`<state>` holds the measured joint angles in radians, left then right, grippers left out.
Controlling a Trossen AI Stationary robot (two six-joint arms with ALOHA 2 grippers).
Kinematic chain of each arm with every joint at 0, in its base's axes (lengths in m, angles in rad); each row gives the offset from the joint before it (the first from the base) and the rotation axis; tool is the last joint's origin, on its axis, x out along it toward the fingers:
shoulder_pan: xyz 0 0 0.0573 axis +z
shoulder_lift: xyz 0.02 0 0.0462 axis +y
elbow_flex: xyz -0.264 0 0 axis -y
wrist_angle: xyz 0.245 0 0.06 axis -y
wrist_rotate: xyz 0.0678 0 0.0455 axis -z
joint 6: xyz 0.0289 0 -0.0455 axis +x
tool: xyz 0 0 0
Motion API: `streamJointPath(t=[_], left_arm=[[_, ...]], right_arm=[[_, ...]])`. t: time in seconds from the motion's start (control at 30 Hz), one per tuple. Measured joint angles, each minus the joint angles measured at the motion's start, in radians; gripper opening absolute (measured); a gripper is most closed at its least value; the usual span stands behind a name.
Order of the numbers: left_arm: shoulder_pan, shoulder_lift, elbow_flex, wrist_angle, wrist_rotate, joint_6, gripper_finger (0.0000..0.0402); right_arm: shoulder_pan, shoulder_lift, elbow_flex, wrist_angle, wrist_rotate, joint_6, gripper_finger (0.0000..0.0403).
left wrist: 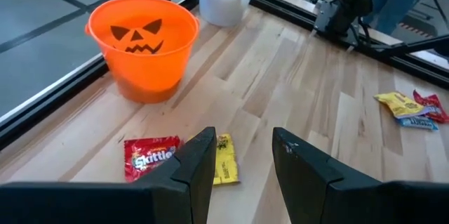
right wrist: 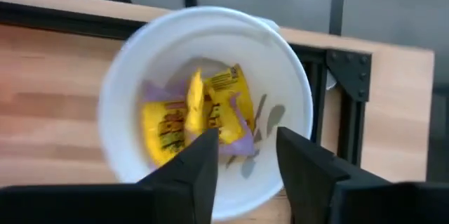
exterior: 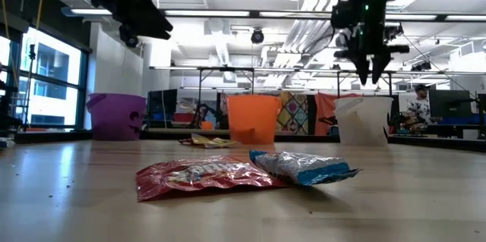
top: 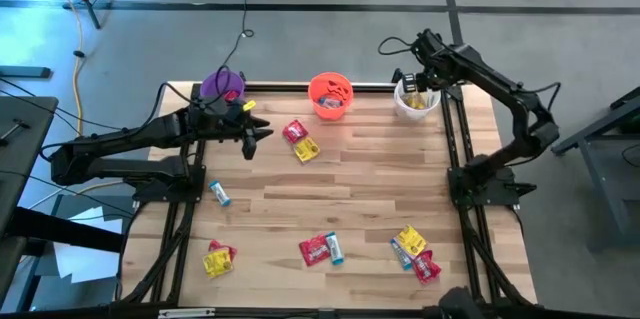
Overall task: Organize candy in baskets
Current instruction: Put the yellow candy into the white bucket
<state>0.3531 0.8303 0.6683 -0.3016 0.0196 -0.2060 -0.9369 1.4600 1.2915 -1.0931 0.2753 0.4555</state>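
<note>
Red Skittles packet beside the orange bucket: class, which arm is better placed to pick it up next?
Left. Its open pincer hovers by the Skittles packet; the right pincer is over the white bucket.

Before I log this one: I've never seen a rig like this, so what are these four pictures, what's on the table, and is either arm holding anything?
Two dark robot arms work at a wooden table. One picture looks straight down, one looks level across the tabletop, and two come from cameras on the arms' wrists. Three small buckets stand along the far edge: purple, orange and white. Red, yellow and blue wrapped candies lie scattered on the wood. The right tool hangs open over the white bucket, which has yellow packets inside; it holds nothing. The left tool is open and empty too, above a red packet and a yellow one near the orange bucket.
</note>
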Motion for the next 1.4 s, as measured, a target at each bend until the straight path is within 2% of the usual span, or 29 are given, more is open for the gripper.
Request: streamJointPath(t=[0.07, 0.13, 0.23, 0.3, 0.33, 0.5, 0.67, 0.8, 0.93, 1.07, 1.17, 1.4], left_arm=[[0.0, 0.0, 0.0, -0.009, 0.001, 0.001, 0.0129], [0.0, 0.0, 0.0, -0.023, 0.001, 0.001, 0.0129], [0.0, 0.0, 0.0, -0.034, 0.002, 0.001, 0.0129], [0.0, 0.0, 0.0, -0.035, 0.002, 0.001, 0.0129], [0.0, 0.0, 0.0, -0.035, 0.002, 0.001, 0.0129], [0.0, 0.0, 0.0, -0.035, 0.002, 0.001, 0.0129], [0.0, 0.0, 0.0, -0.035, 0.002, 0.013, 0.0129], [0.0, 0.0, 0.0, -0.038, 0.003, 0.026, 0.0129], [0.0, 0.0, 0.0, -0.039, 0.003, 0.028, 0.0129], [0.0, 0.0, 0.0, -0.04, 0.003, 0.036, 0.0129], [0.0, 0.0, 0.0, -0.043, 0.003, 0.035, 0.0129], [0.0, 0.0, 0.0, -0.068, 0.003, 0.017, 0.0129]], right_arm=[[0.036, -0.033, 0.022, -0.016, 0.001, -0.009, 0.0145], [0.088, -0.071, 0.037, -0.036, -0.016, -0.008, 0.0132], [0.226, -0.136, 0.029, -0.044, -0.074, 0.037, 0.0074], [0.347, -0.17, -0.002, -0.046, -0.125, 0.081, 0.0025], [0.414, -0.183, -0.022, -0.047, -0.141, 0.117, 0.0013], [0.774, -0.232, -0.163, 0.017, -0.225, 0.412, 0.0019], [1.13, -0.25, -0.333, 0.283, -0.324, 0.726, 0.0003], [1.337, -0.218, -0.443, 0.435, -0.381, 1.016, 0.0036], [1.454, -0.159, -0.501, 0.466, -0.407, 1.155, 0.0111], [1.478, -0.094, -0.533, 0.474, -0.417, 1.149, 0.019], [1.474, -0.036, -0.537, 0.453, -0.406, 1.087, 0.023], [1.474, 0.096, -0.531, 0.444, -0.412, 0.981, 0.0245]])
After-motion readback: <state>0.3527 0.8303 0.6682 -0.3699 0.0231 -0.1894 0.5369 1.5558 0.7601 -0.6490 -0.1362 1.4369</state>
